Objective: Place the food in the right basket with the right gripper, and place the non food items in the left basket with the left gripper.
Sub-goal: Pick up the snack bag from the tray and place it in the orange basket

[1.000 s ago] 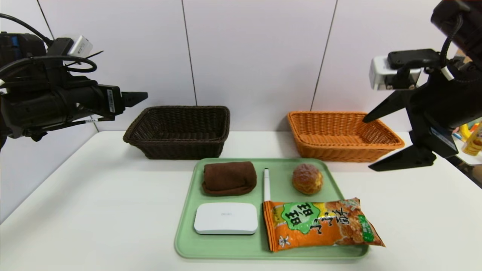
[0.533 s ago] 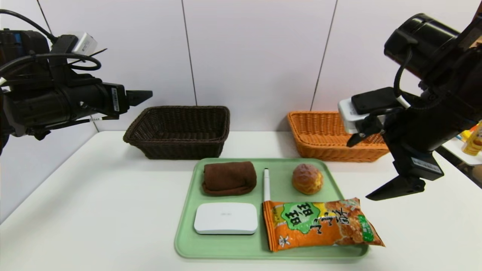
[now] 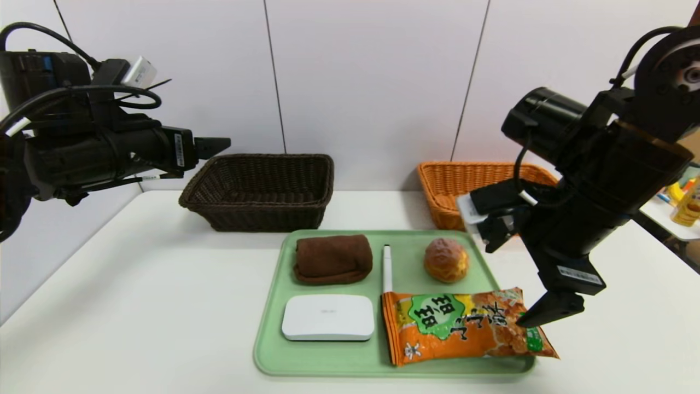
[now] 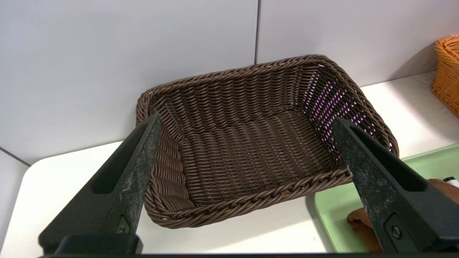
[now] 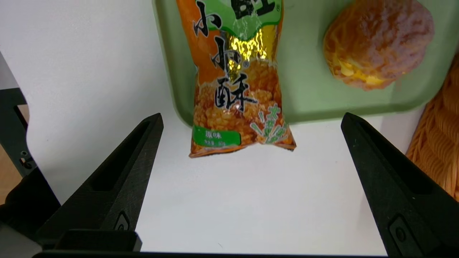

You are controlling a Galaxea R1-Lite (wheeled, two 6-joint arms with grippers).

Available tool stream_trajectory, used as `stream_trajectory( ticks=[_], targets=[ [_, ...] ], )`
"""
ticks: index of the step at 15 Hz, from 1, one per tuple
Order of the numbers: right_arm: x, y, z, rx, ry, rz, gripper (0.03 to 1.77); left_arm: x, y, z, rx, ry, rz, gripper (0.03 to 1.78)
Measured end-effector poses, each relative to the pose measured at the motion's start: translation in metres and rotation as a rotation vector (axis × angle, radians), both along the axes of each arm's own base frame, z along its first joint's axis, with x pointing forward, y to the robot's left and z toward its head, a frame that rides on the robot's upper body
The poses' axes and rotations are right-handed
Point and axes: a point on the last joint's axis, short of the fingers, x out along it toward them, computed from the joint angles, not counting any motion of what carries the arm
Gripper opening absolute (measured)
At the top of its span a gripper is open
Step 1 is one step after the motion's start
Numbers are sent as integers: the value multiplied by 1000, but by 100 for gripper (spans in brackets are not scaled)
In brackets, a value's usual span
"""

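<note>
Food, an orange snack bag (image 3: 459,328) and a round golden-brown bun (image 3: 447,260), is seen on the right part of the green tray (image 3: 322,363). Above the bag's right end and the tabletop beside it, the right gripper (image 5: 252,116) is held with its fingers spread wide and nothing between them. The bag is laid lengthwise from left to right along the near side, its right end carried over the tray's rim. The bun is set farther back, near the tray's far right corner.

Left of the bun, a white pen (image 3: 387,268) is placed with its black tip toward the far side, its near end touching or close to the bag. In the far left part of the tray a folded brown towel (image 3: 333,259) is seen, and nearer, a flat white box (image 3: 328,317).

Behind the tray, the orange wicker basket (image 3: 448,210) is stood at the far right, partly hidden by the right arm. The dark brown basket (image 3: 262,215) is stood at the far left, and near it, up on its left side, the left gripper (image 4: 247,123) is held wide and empty.
</note>
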Motion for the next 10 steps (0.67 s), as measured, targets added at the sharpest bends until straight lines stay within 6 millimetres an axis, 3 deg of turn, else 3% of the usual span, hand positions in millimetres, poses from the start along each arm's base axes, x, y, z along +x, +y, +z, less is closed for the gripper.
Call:
stream_trajectory(
  ticks=[6, 10],
  targets=[
    [13, 25, -45, -19, 46, 50, 171, 3, -5, -4, 2, 13, -15, 169],
    [11, 30, -62, -41, 89, 66, 171, 1, -10, -3, 1, 9, -33, 169]
  ],
)
